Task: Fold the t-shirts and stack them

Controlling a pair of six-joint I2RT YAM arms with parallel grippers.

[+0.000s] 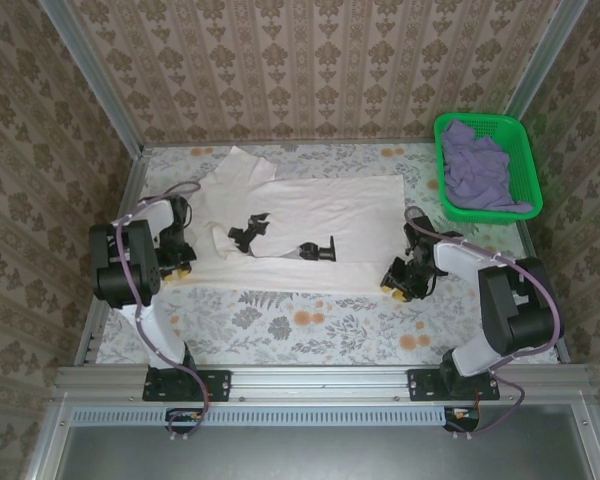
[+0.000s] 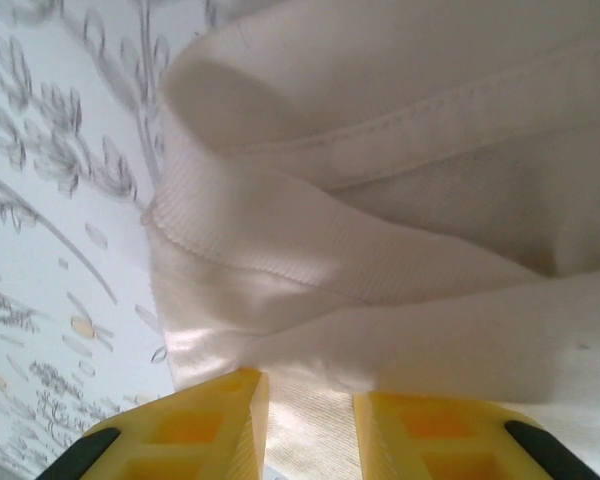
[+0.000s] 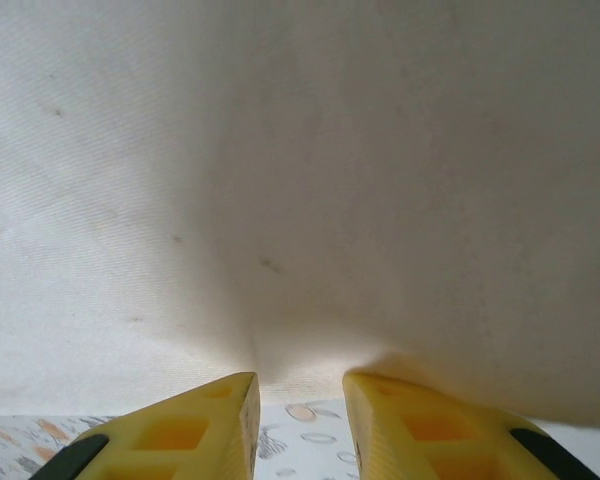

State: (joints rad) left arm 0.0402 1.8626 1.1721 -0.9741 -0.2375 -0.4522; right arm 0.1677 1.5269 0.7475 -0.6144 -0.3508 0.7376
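The cream-white t-shirt (image 1: 320, 215) lies spread across the table, its black print (image 1: 250, 232) showing near the middle. At the shirt's left edge by the ribbed collar (image 2: 280, 240) sits my left gripper (image 1: 180, 268). Its yellow fingers (image 2: 210, 430) stand apart, and cloth lies loosely in the gap at the left gripper (image 2: 310, 420). My right gripper (image 1: 392, 285) is at the shirt's near right corner. It is open at the hem (image 3: 300, 385), with tablecloth visible between the jaws of the right gripper (image 3: 300, 420). The lavender t-shirt (image 1: 480, 170) is crumpled in the basket.
The green mesh basket (image 1: 485, 122) stands at the far right corner of the table. A floral tablecloth (image 1: 310, 325) covers the table, bare in front of the shirt. Patterned walls and metal frame posts close in the back and sides.
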